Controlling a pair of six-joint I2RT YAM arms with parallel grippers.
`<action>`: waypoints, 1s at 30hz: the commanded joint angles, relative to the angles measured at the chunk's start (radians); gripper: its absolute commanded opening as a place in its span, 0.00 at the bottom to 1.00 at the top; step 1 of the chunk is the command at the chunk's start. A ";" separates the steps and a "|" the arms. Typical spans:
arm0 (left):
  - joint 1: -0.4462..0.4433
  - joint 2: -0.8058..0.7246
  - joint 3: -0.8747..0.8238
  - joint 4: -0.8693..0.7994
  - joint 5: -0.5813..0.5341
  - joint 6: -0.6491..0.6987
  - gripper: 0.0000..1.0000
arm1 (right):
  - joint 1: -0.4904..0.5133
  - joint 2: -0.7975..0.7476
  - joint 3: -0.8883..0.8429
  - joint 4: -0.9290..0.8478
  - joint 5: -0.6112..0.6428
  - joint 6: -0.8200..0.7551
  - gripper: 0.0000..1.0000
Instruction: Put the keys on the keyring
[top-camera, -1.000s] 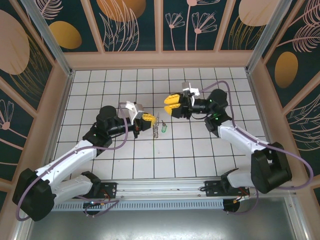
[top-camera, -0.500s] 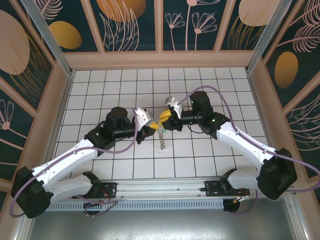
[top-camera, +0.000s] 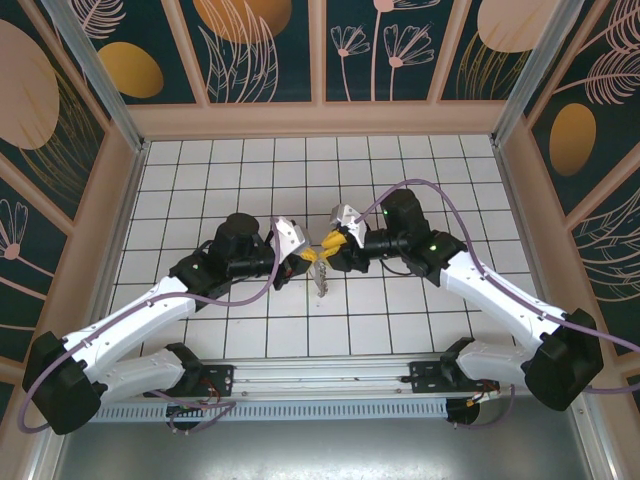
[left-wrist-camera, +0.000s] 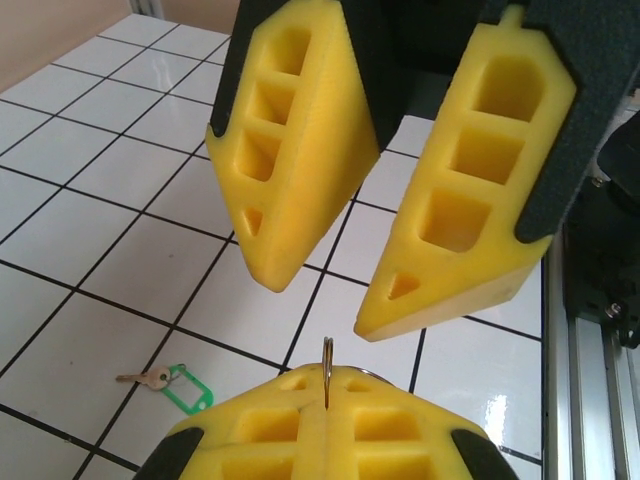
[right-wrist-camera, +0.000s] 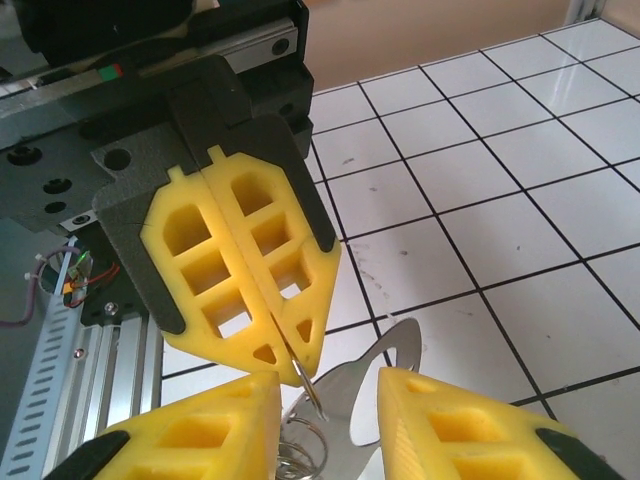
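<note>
The keyring (top-camera: 320, 280) held up between my grippers; key (left-wrist-camera: 172, 384) down on the tiles (left-wrist-camera: 90, 250).
My left gripper (left-wrist-camera: 327, 390) was clamped shut on the keyring's thin wire ring (left-wrist-camera: 327, 362); my right gripper (right-wrist-camera: 328, 405) stood partly open, straddling its silvery clip (right-wrist-camera: 385, 370), no firm hold visible. The green-headed key lay flat below and left of my left fingers (left-wrist-camera: 270, 425), long axis crosswise to them, nearer that arm, I judged.

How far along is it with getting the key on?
Done: keyring lifted off the tiles. In hand: left gripper shut on its ring, right gripper open around its metal end. To do: green key lies on a tile, not picked up or threaded.
</note>
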 joint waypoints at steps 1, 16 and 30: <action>-0.008 -0.006 0.043 -0.009 0.027 0.021 0.00 | 0.012 -0.018 -0.007 -0.026 -0.029 -0.031 0.31; -0.017 -0.009 0.047 -0.014 0.069 0.024 0.00 | 0.035 0.011 0.005 -0.054 -0.052 -0.048 0.24; -0.020 -0.035 0.052 -0.033 0.074 0.030 0.00 | 0.066 0.007 0.003 -0.074 0.008 -0.056 0.28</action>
